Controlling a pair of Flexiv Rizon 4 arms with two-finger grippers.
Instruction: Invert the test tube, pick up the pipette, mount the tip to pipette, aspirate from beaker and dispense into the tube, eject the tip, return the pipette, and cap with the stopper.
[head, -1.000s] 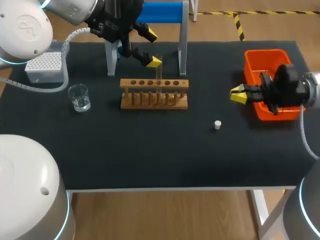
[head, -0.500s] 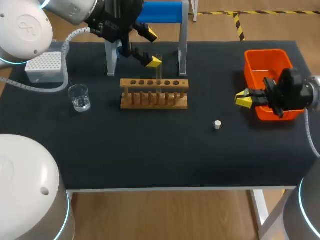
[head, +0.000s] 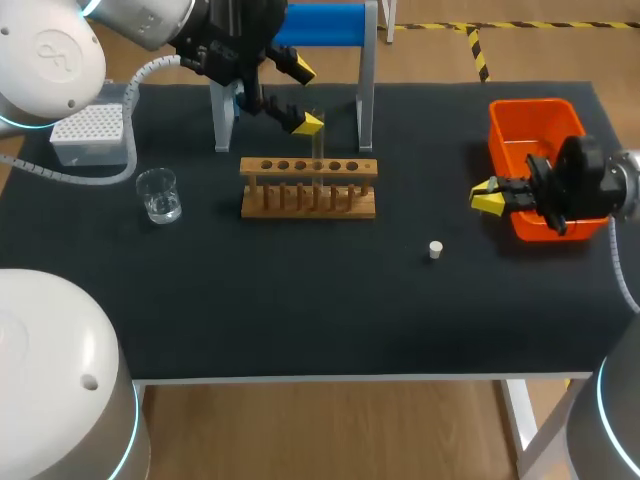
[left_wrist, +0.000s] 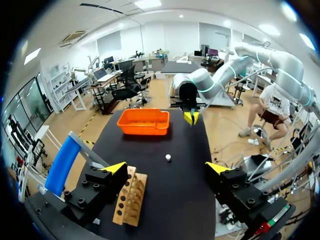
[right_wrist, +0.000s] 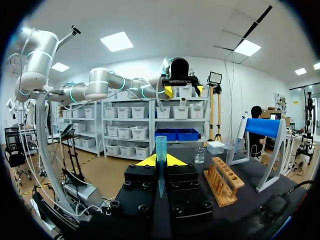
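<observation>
A clear test tube (head: 317, 152) stands upright in the wooden rack (head: 308, 188). My left gripper (head: 306, 97) hangs open just behind the rack, one yellow fingertip (head: 310, 123) close to the tube's top; nothing is between its fingers. In the left wrist view the open left gripper (left_wrist: 166, 170) is over the rack (left_wrist: 131, 200). My right gripper (head: 487, 195) is in front of the orange bin (head: 535, 120). In its wrist view the right gripper (right_wrist: 160, 161) is shut on a thin translucent blue pipette tip (right_wrist: 160, 150). The white stopper (head: 435, 249) lies on the mat.
A glass beaker (head: 158, 194) with liquid and a white tip box (head: 90, 135) sit at the left. A metal stand carrying a blue holder (head: 320, 25) rises behind the rack. The black mat reaches the table's front edge.
My right gripper drew back to the right, toward the orange bin, then stopped. The left arm has not moved.
</observation>
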